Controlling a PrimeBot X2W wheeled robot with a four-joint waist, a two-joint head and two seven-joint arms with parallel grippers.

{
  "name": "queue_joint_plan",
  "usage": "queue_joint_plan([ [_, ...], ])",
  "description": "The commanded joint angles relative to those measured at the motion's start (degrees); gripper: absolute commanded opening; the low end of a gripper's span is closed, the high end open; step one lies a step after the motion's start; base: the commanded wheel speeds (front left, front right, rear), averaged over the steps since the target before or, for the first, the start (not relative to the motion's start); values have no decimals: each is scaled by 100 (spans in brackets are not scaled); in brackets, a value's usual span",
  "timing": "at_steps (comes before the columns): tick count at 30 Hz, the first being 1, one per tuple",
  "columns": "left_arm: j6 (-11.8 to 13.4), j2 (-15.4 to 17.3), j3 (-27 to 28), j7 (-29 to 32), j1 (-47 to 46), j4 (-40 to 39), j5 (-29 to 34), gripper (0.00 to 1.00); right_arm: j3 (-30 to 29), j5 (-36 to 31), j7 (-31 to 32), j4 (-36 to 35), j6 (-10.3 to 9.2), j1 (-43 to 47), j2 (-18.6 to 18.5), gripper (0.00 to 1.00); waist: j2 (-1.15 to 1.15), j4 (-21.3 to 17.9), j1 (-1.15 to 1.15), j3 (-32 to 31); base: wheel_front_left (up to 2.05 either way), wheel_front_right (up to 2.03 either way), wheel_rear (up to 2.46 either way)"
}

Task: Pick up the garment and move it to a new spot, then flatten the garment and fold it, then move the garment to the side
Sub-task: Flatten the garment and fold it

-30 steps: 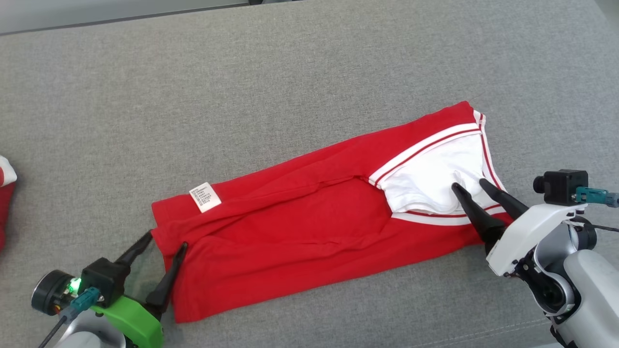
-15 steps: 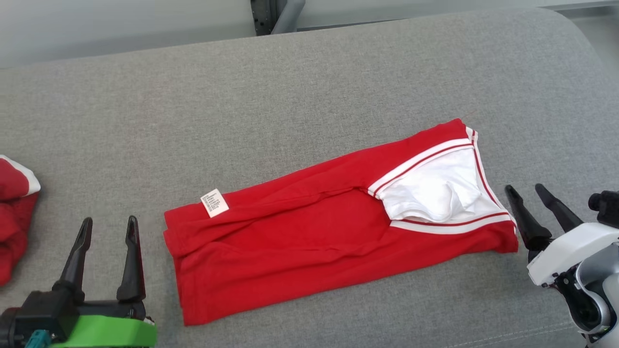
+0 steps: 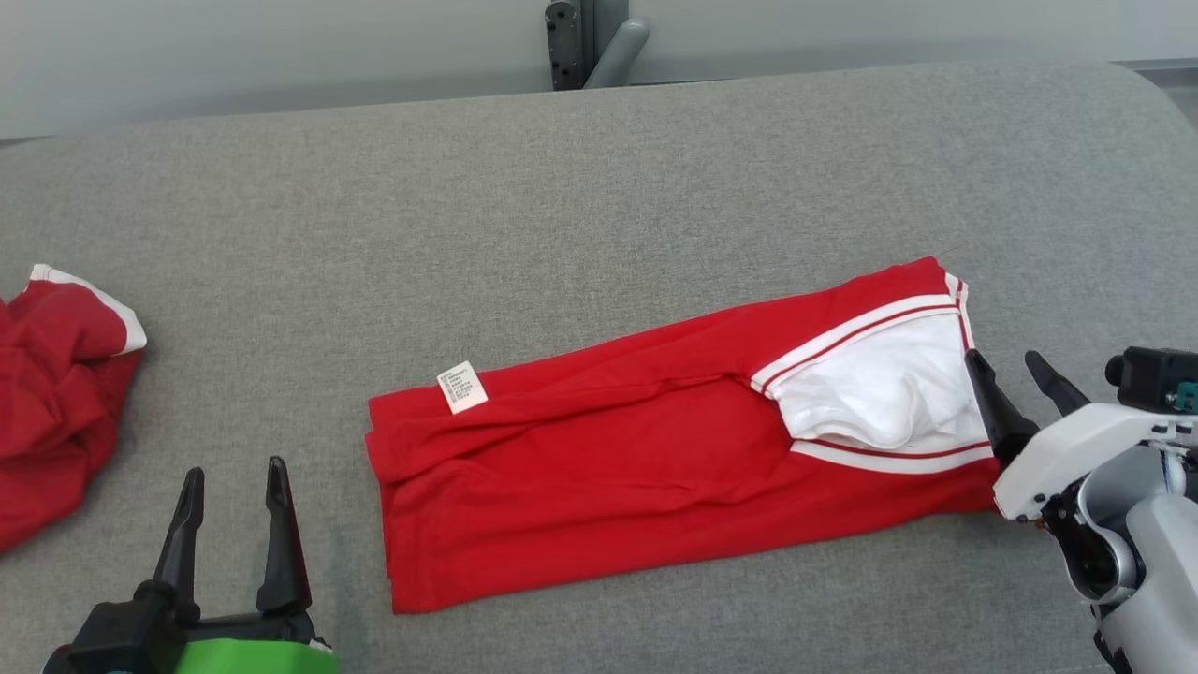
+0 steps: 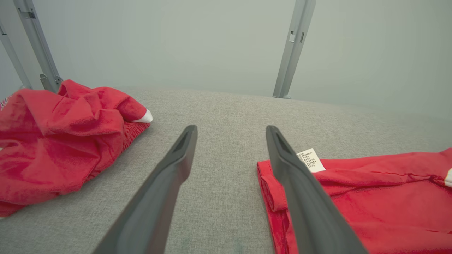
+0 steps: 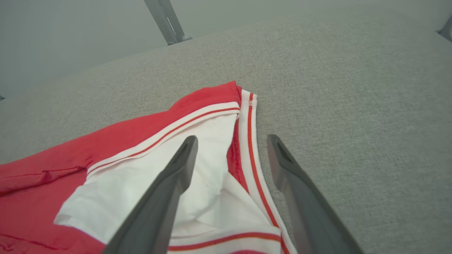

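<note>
Looking down from the head view, you have the garment [image 3: 674,477] lying flat as a long red strip across the middle of the grey surface [image 3: 562,187], its white-lined, striped end toward your right; the left claw [image 3: 234,468] hovers spread and empty just off the strip's left end; the right claw [image 3: 1003,358] stands spread at the striped end, pinching nothing; a second red heap [image 3: 56,393] sits well apart at the far left; a small white care label [image 3: 462,387] lies at the strip's upper left corner, its print too fine to read.

Turning to the left wrist view, the fingers point at bare surface between heap and hem, with the label just beyond one finger; its lines are unreadable here too, and no brand name shows.

From the right wrist view, the fingers straddle the striped band; whether they graze it you cannot tell.

By my judgement you are mid-fold, with the lengthwise fold made; next, the right claw alone should pinch the striped end, keeping the layers together.
</note>
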Motion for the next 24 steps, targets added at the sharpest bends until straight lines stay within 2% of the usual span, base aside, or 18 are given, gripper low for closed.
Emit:
queue_joint_plan([
  [1,-69,-52,56,1,-159,50,45,100,35,-33,46,114,-3,-166,37,100,0,99,0,111,0,0,0],
  [11,-339,-222,203,1,-531,349,230,100,307,-142,203,1318,-3,-918,69,100,0,297,0,385,0,0,0],
  [24,-422,-251,280,1,-636,308,194,100,713,192,286,1881,-8,-1137,-67,100,0,253,0,598,0,0,0],
])
